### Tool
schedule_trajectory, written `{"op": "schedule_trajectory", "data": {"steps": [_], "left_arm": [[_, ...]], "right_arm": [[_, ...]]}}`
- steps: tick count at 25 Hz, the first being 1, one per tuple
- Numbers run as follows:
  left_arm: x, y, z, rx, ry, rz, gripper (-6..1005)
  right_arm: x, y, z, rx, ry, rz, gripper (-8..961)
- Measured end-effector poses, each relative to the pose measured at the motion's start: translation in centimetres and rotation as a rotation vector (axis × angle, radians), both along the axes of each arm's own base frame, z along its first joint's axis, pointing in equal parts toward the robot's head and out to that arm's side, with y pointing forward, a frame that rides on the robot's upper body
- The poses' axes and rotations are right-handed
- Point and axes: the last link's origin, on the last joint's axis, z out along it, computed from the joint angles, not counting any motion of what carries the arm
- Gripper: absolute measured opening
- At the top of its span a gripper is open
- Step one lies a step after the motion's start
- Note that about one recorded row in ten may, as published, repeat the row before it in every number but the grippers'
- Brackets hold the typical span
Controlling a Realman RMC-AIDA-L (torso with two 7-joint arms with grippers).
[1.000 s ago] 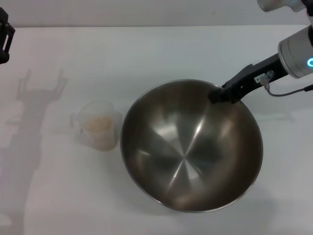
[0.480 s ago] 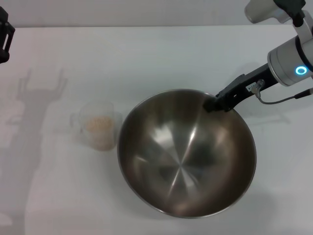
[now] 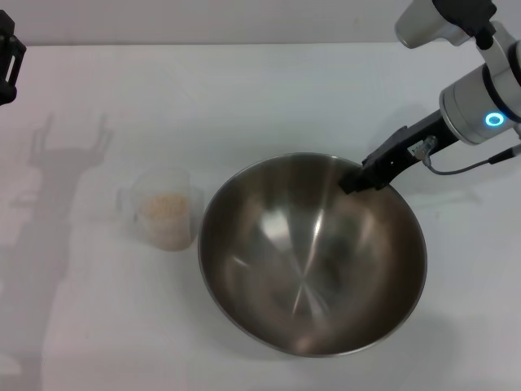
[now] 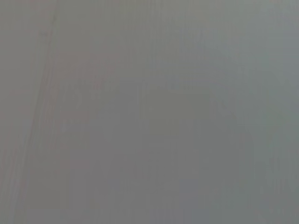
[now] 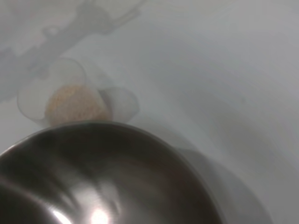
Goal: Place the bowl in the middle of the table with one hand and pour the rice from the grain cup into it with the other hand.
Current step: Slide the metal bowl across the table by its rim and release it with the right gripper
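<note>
The large steel bowl (image 3: 313,261) sits right of the table's (image 3: 244,90) middle. My right gripper (image 3: 356,179) is shut on its far right rim, the arm reaching in from the upper right. The clear grain cup (image 3: 172,232) stands just left of the bowl, close to its rim, holding a small heap of rice (image 3: 163,207). The right wrist view shows the bowl's rim and inside (image 5: 107,177) with the cup (image 5: 32,100) and rice (image 5: 72,102) beyond it. My left gripper (image 3: 6,57) is parked at the far left edge, away from both. The left wrist view shows only blank grey.
White tabletop lies on all sides of the bowl and cup. Arm shadows fall across the table's left part (image 3: 57,163). The table's far edge runs along the top of the head view.
My right gripper has moved down a little with the bowl's rim in it, and the bowl has shifted with it. The cup and left arm have not moved.
</note>
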Motion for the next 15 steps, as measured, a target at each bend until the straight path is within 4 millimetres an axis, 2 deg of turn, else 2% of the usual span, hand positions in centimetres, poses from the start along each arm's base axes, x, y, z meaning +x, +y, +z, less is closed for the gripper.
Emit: {"op": "schedule_trajectory", "data": {"steps": [3,15], "left_arm": [[0.0,0.0,0.0,0.000,0.001,0.000,830],[-0.3,-0.3,0.1,0.004,0.002,0.008,830]], "right_arm": [[-0.5,0.1,0.3,0.012,-0.009,0.031,186],[-3.1,1.3,1.2,0.093,-0.009,0.165,424]]}}
